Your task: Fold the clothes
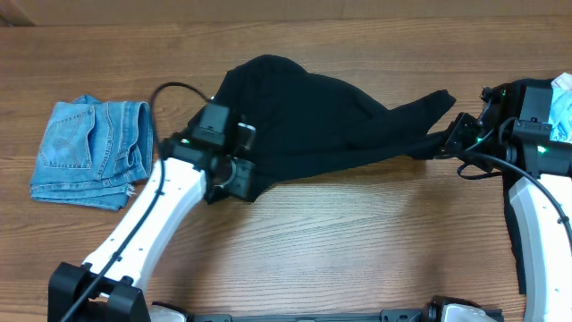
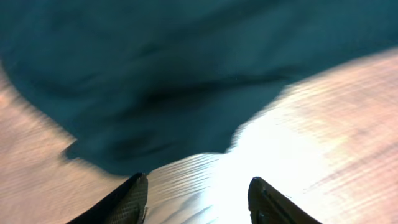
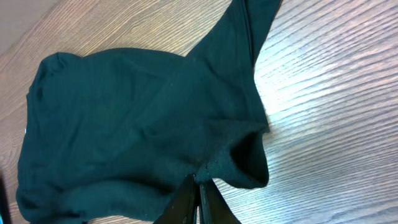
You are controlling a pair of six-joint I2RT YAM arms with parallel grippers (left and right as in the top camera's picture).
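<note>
Right hand (image 3: 198, 190) first: fingers pinched tight together with a bit of the black garment (image 3: 124, 124) clamped between the tips. The cloth bunches into a small raised fold just above the pinch. From that wrist view the garment spreads away up and to the left, lying mostly flat, with one narrow part running off the top edge.

Left hand (image 2: 198, 182): fingers (image 2: 134, 196) part open, nothing between them, only bare bench (image 2: 323, 124) showing in the gap. This view is motion-blurred, so I get no fine detail. The garment's edge lies just ahead of the tips, and I can't tell whether they touch it.

On overhead the black garment (image 1: 313, 116) sits mid-bench, rumpled, widest at its left and tapering to a thin strip toward the right. The right hand has the end of that strip, near the right edge of the bench. The left hand is at the garment's lower-left corner, arm reaching in from the bottom left.

A folded denim piece (image 1: 89, 152) lies on the bench well left of the garment, not touching it. A pale-blue piece (image 1: 563, 107) shows at the far right edge behind the right arm, mostly cut off by the frame.
</note>
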